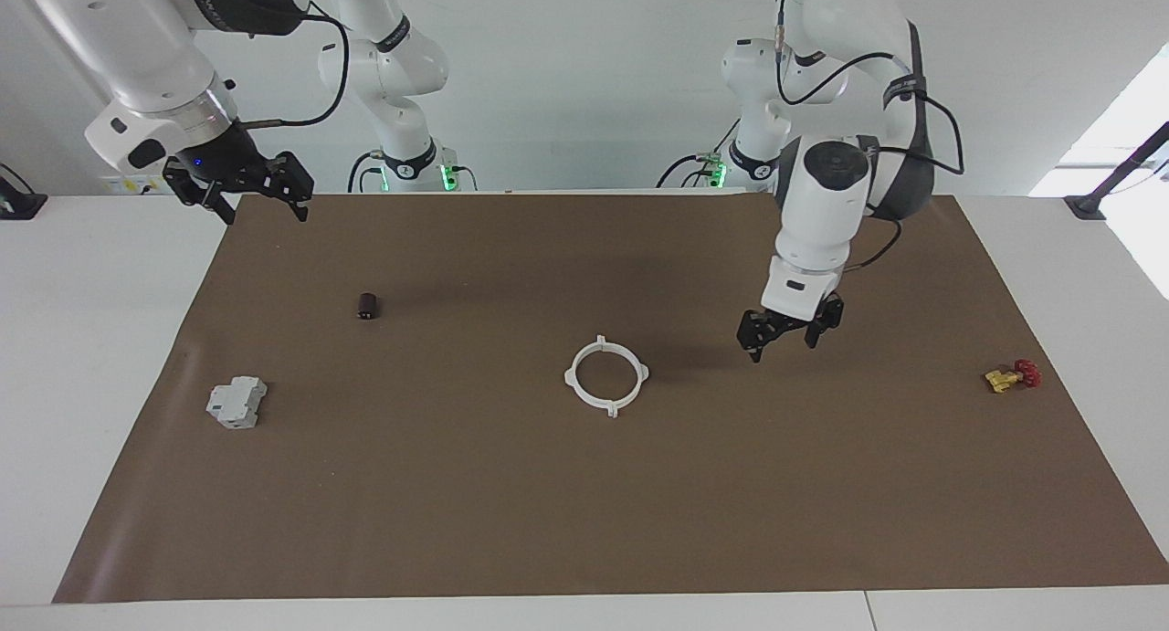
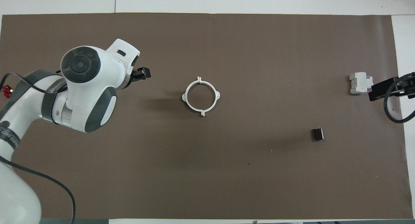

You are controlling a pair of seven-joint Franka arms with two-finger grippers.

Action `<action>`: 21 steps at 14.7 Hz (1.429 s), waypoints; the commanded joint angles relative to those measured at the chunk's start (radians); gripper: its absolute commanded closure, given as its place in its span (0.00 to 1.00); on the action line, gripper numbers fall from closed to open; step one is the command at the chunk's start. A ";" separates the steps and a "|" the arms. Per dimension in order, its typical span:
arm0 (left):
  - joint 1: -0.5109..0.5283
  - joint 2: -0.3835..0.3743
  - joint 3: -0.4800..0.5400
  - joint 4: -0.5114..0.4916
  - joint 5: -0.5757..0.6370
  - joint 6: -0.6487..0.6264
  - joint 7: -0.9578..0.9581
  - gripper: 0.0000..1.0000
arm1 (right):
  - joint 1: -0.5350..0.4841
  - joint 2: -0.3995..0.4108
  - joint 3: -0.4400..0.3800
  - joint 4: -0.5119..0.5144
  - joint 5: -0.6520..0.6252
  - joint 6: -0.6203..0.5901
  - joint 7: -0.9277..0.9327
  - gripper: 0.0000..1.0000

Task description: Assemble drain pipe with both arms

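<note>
The drain pipe [image 1: 606, 375] lies as one closed white ring mid-table, looking light, thin and somewhat springy, best pinched by an end tab, with the left hand [image 1: 785, 335] spread just beside it and the right hand [image 1: 245, 191] spread, waiting.

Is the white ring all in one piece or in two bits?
One piece: the drain pipe lies as a closed ring on the brown mat.

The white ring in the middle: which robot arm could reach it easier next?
Probably left. The left gripper hangs open, low over the mat beside the white ring. The right gripper, also open, waits high over the mat's edge, at the right arm's end.
</note>
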 commanded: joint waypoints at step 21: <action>0.327 -0.147 0.004 0.329 -0.138 -0.611 0.474 0.00 | -0.012 -0.015 0.006 -0.005 -0.006 0.017 -0.016 0.00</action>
